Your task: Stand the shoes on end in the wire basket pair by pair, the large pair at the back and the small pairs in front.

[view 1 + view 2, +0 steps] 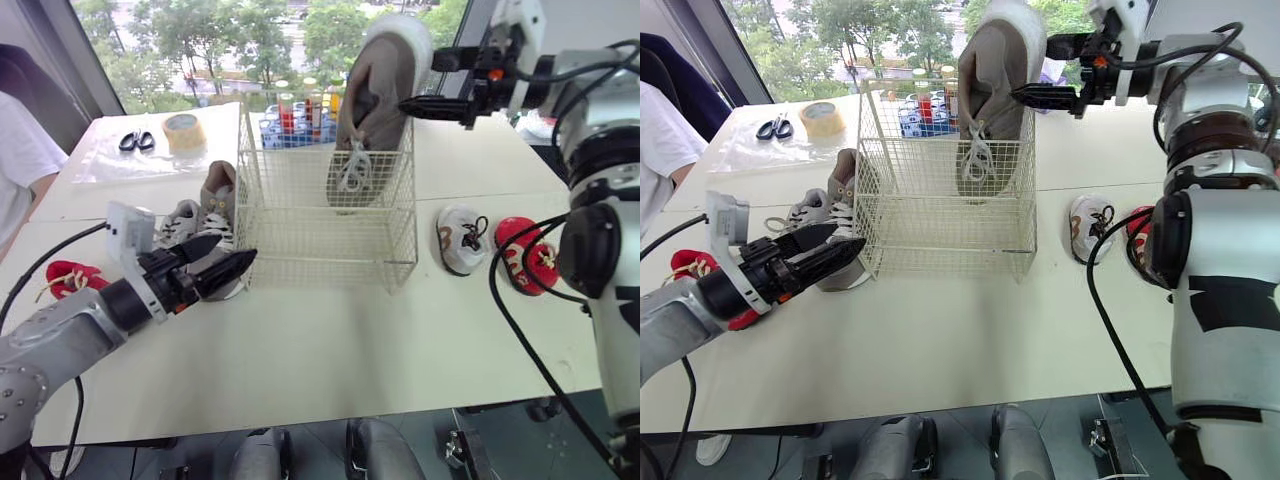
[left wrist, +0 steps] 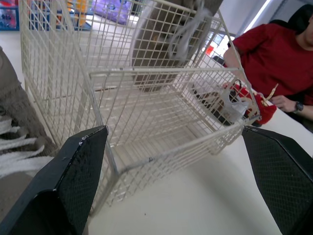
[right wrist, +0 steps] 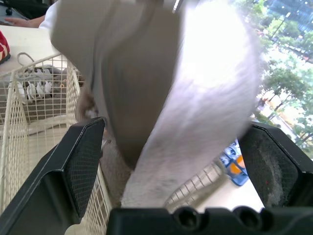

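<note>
A large grey-brown shoe (image 1: 370,110) with a white sole stands on end, toe down, at the back right of the wire basket (image 1: 300,250). My right gripper (image 1: 418,82) is open at its raised heel, the heel lying between the fingers (image 3: 80,171). Its mate, the other large grey shoe (image 1: 218,205), lies outside against the basket's left wall, next to a small grey shoe (image 1: 180,222). My left gripper (image 1: 236,254) is open just in front of them, near the basket's front left corner. A small white shoe (image 1: 462,238) and a red one (image 1: 525,252) lie right of the basket. Another red shoe (image 1: 68,278) lies far left.
A tape roll (image 1: 185,130) and scissors (image 1: 137,141) lie on a plastic sheet at the back left. A box of coloured bottles (image 1: 295,122) stands behind the basket. A person in white (image 1: 20,160) is at the left; a person in red (image 2: 274,54) sits beyond the right side.
</note>
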Available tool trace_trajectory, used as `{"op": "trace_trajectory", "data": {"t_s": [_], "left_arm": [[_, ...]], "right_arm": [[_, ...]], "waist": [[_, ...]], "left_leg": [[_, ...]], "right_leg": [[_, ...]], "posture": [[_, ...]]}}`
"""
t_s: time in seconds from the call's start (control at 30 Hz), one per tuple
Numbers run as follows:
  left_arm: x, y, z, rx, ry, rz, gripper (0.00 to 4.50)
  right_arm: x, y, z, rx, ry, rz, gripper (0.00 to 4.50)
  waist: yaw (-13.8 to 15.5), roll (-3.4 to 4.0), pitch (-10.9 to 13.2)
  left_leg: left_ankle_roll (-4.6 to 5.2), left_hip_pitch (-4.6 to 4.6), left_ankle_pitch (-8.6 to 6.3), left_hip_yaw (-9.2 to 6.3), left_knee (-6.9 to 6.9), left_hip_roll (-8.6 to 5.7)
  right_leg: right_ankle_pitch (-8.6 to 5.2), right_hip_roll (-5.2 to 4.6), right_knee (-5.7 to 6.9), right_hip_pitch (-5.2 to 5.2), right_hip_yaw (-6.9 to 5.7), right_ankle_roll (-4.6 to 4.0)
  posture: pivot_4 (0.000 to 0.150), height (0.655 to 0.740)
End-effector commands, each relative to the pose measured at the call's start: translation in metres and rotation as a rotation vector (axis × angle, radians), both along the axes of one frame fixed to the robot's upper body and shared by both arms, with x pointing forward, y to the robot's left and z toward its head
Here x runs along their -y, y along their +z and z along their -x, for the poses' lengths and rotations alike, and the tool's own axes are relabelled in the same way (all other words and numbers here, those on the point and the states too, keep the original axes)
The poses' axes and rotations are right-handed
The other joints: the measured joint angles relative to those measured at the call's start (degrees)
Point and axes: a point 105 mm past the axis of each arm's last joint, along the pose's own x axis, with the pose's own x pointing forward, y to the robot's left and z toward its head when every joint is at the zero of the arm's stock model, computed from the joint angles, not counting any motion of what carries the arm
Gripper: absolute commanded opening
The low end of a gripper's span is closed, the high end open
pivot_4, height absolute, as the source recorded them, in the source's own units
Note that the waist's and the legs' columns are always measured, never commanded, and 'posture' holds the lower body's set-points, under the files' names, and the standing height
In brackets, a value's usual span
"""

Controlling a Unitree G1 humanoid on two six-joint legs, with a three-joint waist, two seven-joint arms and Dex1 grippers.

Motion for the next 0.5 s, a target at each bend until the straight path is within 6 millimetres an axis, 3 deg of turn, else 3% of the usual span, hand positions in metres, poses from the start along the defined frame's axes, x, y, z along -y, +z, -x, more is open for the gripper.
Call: {"op": "trace_trajectory", "data": {"t_s": [0.03,0.13,0.27,0.4,0.47,0.5], "left_arm": [[0.003,0.004,-0.003,0.032,-0.013,-0.005,4.5],[0.001,0.003,-0.006,0.034,-0.01,-0.012,4.5],[-0.013,0.021,-0.01,0.08,0.057,0.016,4.5],[-0.049,0.042,-0.027,0.101,0.26,-0.032,4.5],[-0.064,0.053,-0.037,0.086,0.32,-0.065,4.5],[-0.07,0.056,-0.044,0.053,0.338,-0.116,4.5]], "right_arm": [[0.009,0.013,0.004,0.051,-0.026,0.001,4.48],[0.018,0.007,0.004,0.037,-0.047,0.015,4.48],[0.061,0.004,0.011,0.021,-0.18,0.07,4.48],[0.108,0.023,0.037,0.076,-0.287,0.047,4.48],[0.119,0.029,0.053,0.081,-0.284,0.025,4.48],[0.113,0.034,0.066,0.067,-0.227,-0.017,4.48]], "waist": [[-0.01,0.0,0.0],[-0.05,0.0,0.0],[0.39,0.0,0.0],[0.7,0.0,0.0],[0.85,0.0,0.0],[0.9,-0.01,0.0]], "left_leg": [[0.0,0.02,0.0,0.0,0.0,0.0],[-0.04,0.04,0.03,0.01,0.0,0.01],[-0.04,0.03,0.03,0.01,0.01,-0.02],[-0.02,-0.03,0.02,-0.02,0.04,-0.05],[0.01,-0.02,0.0,-0.05,0.03,-0.04],[0.12,0.0,-0.06,-0.02,0.03,-0.03]], "right_leg": [[0.0,0.0,0.03,0.0,0.0,0.0],[0.0,0.01,0.06,0.0,0.01,0.0],[0.0,-0.04,0.05,0.01,0.01,0.0],[-0.01,-0.07,0.02,-0.01,0.01,0.0],[-0.01,-0.04,0.01,-0.01,0.0,0.01],[-0.01,-0.03,0.02,-0.01,0.0,0.01]], "posture": [[0.15,0.74],[0.15,0.74],[0.15,0.74],[0.15,0.74],[0.15,0.74],[0.15,0.74]]}}
